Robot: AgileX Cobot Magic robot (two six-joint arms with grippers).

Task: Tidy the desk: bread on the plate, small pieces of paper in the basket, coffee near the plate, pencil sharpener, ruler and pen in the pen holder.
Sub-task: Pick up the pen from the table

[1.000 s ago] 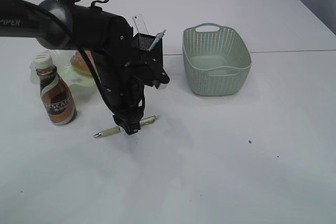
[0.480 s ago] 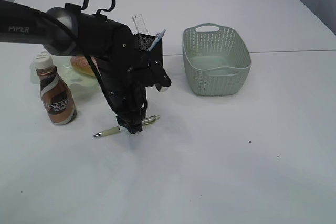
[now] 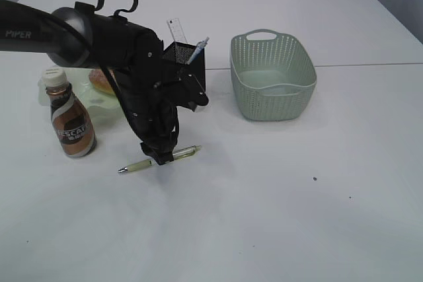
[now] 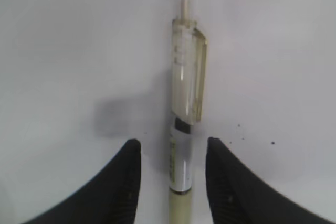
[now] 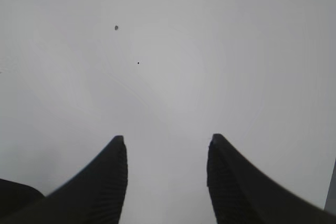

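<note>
A pale pen [image 3: 137, 166] with a clear clip end lies on the white desk [image 3: 297, 196]. My left gripper [image 3: 162, 159] stands over its middle, pointing down. In the left wrist view the pen [image 4: 186, 93] runs between the fingers of the open left gripper [image 4: 173, 141], with a gap on both sides. The black mesh pen holder [image 3: 185, 55] holds the clear ruler [image 3: 175, 30] and another pen [image 3: 199, 49]. The bread [image 3: 100, 79] sits on the green plate [image 3: 99, 102], with the coffee [image 3: 71, 121] beside it. My right gripper [image 5: 167, 137] is open over bare desk. The pencil sharpener and paper pieces are out of view.
The pale green basket [image 3: 272, 77] stands right of the pen holder. The left arm's black body hides part of the plate and the pen holder. A few dark specks [image 3: 314, 178] mark the tabletop at the right.
The left arm has shifted slightly to the left above the pen. The pen lies where it was, and the jaws stand equally wide.
</note>
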